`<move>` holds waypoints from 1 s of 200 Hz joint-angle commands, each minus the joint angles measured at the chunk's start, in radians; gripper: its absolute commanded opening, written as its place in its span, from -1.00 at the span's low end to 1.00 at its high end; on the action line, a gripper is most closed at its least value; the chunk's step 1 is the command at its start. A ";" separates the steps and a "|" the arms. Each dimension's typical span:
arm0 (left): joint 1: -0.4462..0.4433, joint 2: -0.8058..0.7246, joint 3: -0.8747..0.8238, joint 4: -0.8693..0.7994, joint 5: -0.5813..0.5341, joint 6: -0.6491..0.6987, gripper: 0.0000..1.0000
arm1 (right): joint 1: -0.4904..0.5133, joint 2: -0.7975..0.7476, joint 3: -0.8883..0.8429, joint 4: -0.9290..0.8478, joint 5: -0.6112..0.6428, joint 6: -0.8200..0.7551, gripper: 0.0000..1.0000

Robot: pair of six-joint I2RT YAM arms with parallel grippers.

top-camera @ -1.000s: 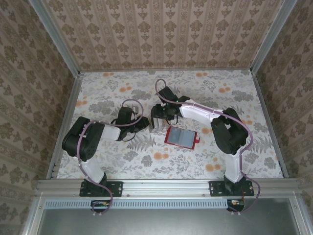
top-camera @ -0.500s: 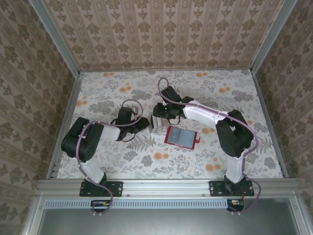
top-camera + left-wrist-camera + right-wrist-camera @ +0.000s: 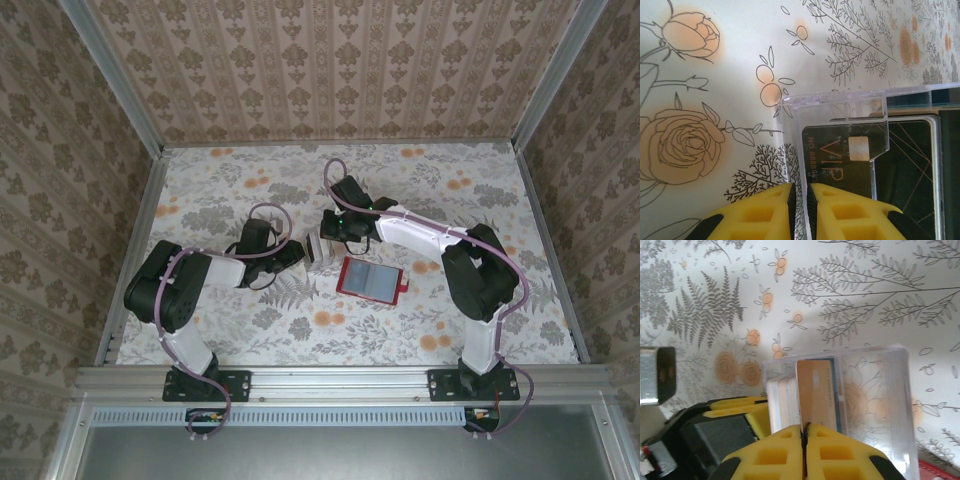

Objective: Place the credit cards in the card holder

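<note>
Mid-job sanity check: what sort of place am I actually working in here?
Probably a staged robot test cell, not a real room: patterned wallpaper panels on three sides, aluminium framing at the edges, and the left arm and right arm bolted to a rail beside a floral-covered table.

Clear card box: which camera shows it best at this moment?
Right wrist: the clear box shows nearly whole, cards standing inside, one pinched by the right end effector. Left wrist shows one corner, its wall clamped by the left end effector. Top external shows a tiny pale block.
</note>
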 commanded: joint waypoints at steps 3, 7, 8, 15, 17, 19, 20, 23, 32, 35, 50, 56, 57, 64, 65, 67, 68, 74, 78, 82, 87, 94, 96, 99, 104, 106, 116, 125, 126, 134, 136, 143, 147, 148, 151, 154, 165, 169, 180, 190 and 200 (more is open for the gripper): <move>-0.014 0.005 -0.024 -0.125 0.013 0.005 -0.58 | 0.015 -0.017 -0.014 0.005 -0.025 -0.017 -0.88; -0.013 0.004 -0.023 -0.128 0.013 0.006 -0.59 | 0.015 -0.021 -0.014 0.003 -0.018 -0.023 -0.89; -0.013 0.004 -0.022 -0.128 0.014 0.006 -0.59 | 0.015 -0.021 -0.014 0.003 -0.018 -0.023 -0.89; -0.011 0.003 -0.021 -0.133 0.015 0.006 -0.59 | 0.015 -0.030 -0.016 -0.003 -0.002 -0.032 -0.90; -0.011 0.001 -0.021 -0.134 0.015 0.006 -0.59 | 0.014 -0.031 -0.017 -0.006 0.001 -0.034 -0.91; -0.011 0.001 -0.021 -0.136 0.015 0.005 -0.59 | 0.014 -0.033 -0.016 -0.008 0.004 -0.036 -0.91; -0.010 0.000 -0.022 -0.135 0.015 0.005 -0.59 | 0.014 -0.033 -0.016 -0.008 0.004 -0.036 -0.91; -0.010 -0.004 -0.023 -0.138 0.014 0.005 -0.59 | 0.014 -0.036 -0.016 -0.012 0.011 -0.042 -0.92; -0.008 -0.015 -0.028 -0.141 0.009 0.005 -0.59 | 0.012 -0.044 -0.013 -0.024 0.023 -0.058 -0.94; -0.008 -0.019 -0.030 -0.141 0.006 0.006 -0.59 | 0.012 -0.046 -0.011 -0.030 0.029 -0.064 -0.95; -0.008 -0.031 -0.026 -0.156 0.000 0.023 -0.60 | 0.009 -0.068 -0.021 -0.041 0.048 -0.095 -0.97; -0.008 -0.034 -0.020 -0.169 0.004 0.029 -0.59 | 0.006 -0.083 -0.034 -0.038 0.053 -0.107 -0.97; -0.008 -0.035 -0.020 -0.169 0.005 0.031 -0.59 | 0.006 -0.083 -0.034 -0.038 0.053 -0.107 -0.97; -0.008 -0.042 -0.016 -0.179 0.011 0.037 -0.59 | 0.001 -0.098 -0.050 -0.036 0.052 -0.115 -0.98; -0.008 -0.044 -0.016 -0.179 0.011 0.037 -0.59 | 0.000 -0.101 -0.051 -0.035 0.052 -0.115 -0.98; -0.008 -0.048 -0.016 -0.182 0.012 0.039 -0.59 | -0.002 -0.105 -0.055 -0.034 0.051 -0.117 -0.98; -0.008 -0.050 -0.017 -0.183 0.011 0.040 -0.59 | -0.002 -0.105 -0.055 -0.034 0.051 -0.117 -0.98; -0.008 -0.063 -0.020 -0.188 0.007 0.042 -0.57 | -0.008 -0.118 -0.066 -0.033 0.044 -0.119 -0.99; -0.008 -0.074 -0.022 -0.192 0.002 0.046 -0.55 | -0.014 -0.131 -0.078 -0.031 0.036 -0.120 -0.99; -0.008 -0.084 -0.024 -0.199 -0.005 0.051 -0.54 | -0.017 -0.137 -0.085 -0.027 0.032 -0.121 -1.00; -0.008 -0.097 -0.024 -0.212 -0.015 0.060 -0.52 | -0.022 -0.152 -0.098 -0.020 0.024 -0.121 -1.00; -0.008 -0.118 -0.022 -0.232 -0.027 0.073 -0.51 | -0.031 -0.176 -0.124 -0.004 0.012 -0.118 -1.00; -0.008 -0.124 -0.021 -0.236 -0.029 0.076 -0.51 | -0.031 -0.179 -0.127 -0.003 0.012 -0.117 -1.00; -0.008 -0.132 -0.020 -0.245 -0.033 0.081 -0.51 | -0.036 -0.191 -0.139 0.005 0.008 -0.113 -1.00; -0.008 -0.146 -0.018 -0.257 -0.034 0.089 -0.51 | -0.040 -0.206 -0.155 0.013 0.004 -0.106 -1.00; -0.008 -0.153 -0.019 -0.263 -0.034 0.092 -0.51 | -0.042 -0.214 -0.161 0.015 0.002 -0.104 -1.00; -0.011 -0.188 -0.022 -0.277 -0.039 0.101 -0.50 | -0.050 -0.248 -0.195 0.030 -0.004 -0.092 -1.00; -0.021 -0.224 -0.029 -0.293 -0.055 0.111 -0.50 | -0.058 -0.283 -0.226 0.039 -0.012 -0.083 -1.00; -0.022 -0.229 -0.030 -0.296 -0.056 0.112 -0.50 | -0.058 -0.287 -0.229 0.040 -0.012 -0.083 -1.00; -0.034 -0.266 -0.034 -0.324 -0.074 0.130 -0.49 | -0.066 -0.319 -0.258 0.048 -0.014 -0.076 -1.00; -0.037 -0.275 -0.034 -0.334 -0.079 0.135 -0.49 | -0.068 -0.330 -0.267 0.051 -0.014 -0.075 -1.00; -0.052 -0.311 -0.031 -0.368 -0.094 0.157 -0.47 | -0.078 -0.372 -0.309 0.061 -0.013 -0.066 -1.00; -0.063 -0.330 -0.027 -0.393 -0.102 0.176 -0.45 | -0.084 -0.396 -0.334 0.068 -0.014 -0.061 -1.00; -0.066 -0.336 -0.025 -0.400 -0.104 0.181 -0.44 | -0.087 -0.401 -0.340 0.069 -0.016 -0.059 -1.00; -0.074 -0.351 -0.020 -0.421 -0.108 0.198 -0.43 | -0.090 -0.414 -0.351 0.072 -0.017 -0.057 -1.00; -0.085 -0.366 -0.013 -0.443 -0.114 0.217 -0.41 | -0.096 -0.433 -0.369 0.075 -0.021 -0.056 -1.00; -0.126 -0.410 0.027 -0.545 -0.130 0.290 -0.34 | -0.117 -0.494 -0.427 0.080 -0.037 -0.073 -1.00; -0.139 -0.423 0.045 -0.581 -0.140 0.307 -0.33 | -0.126 -0.521 -0.449 0.073 -0.045 -0.092 -1.00; -0.170 -0.459 0.065 -0.634 -0.151 0.336 -0.29 | -0.142 -0.583 -0.495 0.061 -0.054 -0.129 -1.00; -0.189 -0.484 0.064 -0.640 -0.135 0.342 -0.27 | -0.160 -0.629 -0.541 0.062 -0.074 -0.142 -1.00; -0.211 -0.502 0.061 -0.640 -0.112 0.349 -0.24 | -0.184 -0.662 -0.585 0.076 -0.108 -0.133 -1.00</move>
